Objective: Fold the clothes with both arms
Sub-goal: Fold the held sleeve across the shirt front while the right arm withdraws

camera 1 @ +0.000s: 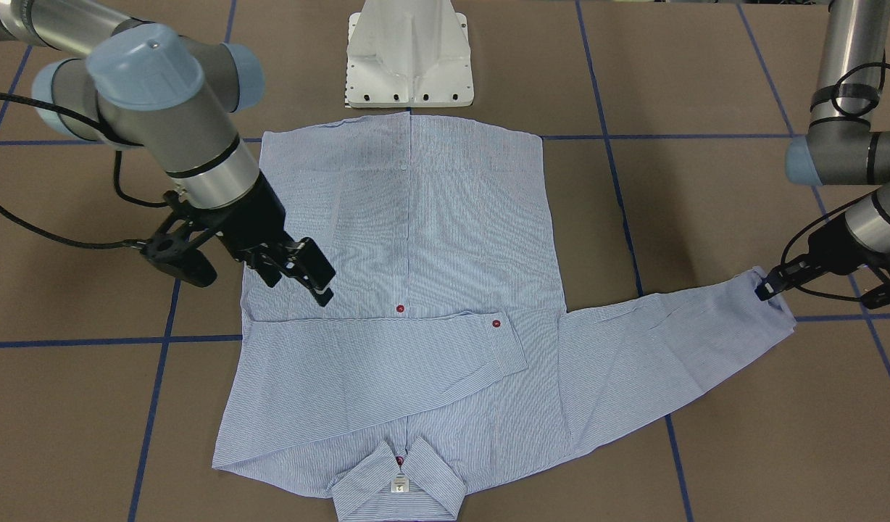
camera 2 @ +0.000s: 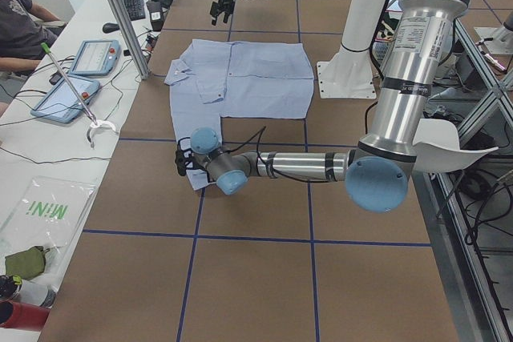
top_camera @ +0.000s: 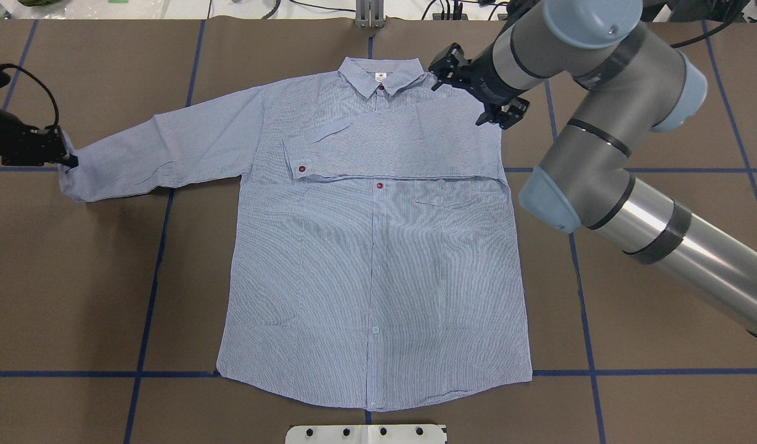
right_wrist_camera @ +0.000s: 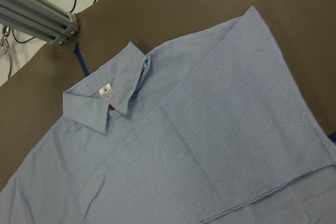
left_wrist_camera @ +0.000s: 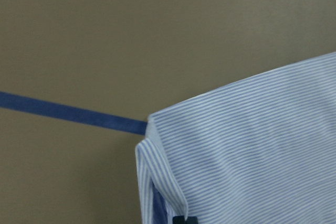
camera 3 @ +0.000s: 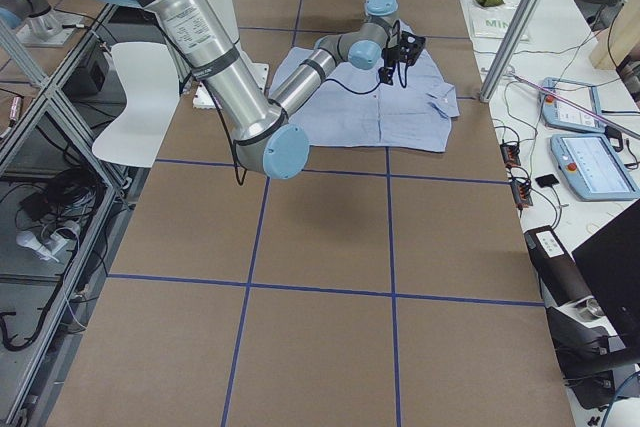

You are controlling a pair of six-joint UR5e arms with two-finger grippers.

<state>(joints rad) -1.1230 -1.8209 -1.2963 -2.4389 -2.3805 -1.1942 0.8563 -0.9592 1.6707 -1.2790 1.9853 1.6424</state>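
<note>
The light blue striped shirt [top_camera: 378,259] lies flat and face up, with its collar [top_camera: 381,77] on the far side from the robot. One sleeve is folded across the chest, its cuff [top_camera: 301,163] near the middle. The other sleeve [top_camera: 163,148] stretches out straight. My left gripper [top_camera: 70,161] is shut on that sleeve's cuff [camera 1: 775,297] a little above the table. The left wrist view shows the cuff [left_wrist_camera: 220,161] close up. My right gripper [camera 1: 304,279] is open and empty, raised above the shirt's folded shoulder. The right wrist view shows the collar [right_wrist_camera: 105,95] and neck label.
The white pedestal base [camera 1: 409,58] stands just past the shirt's hem. Blue tape lines [top_camera: 150,277] cross the brown table. An operators' bench with tablets [camera 2: 80,78] and a metal post [camera 2: 120,14] runs along the far side.
</note>
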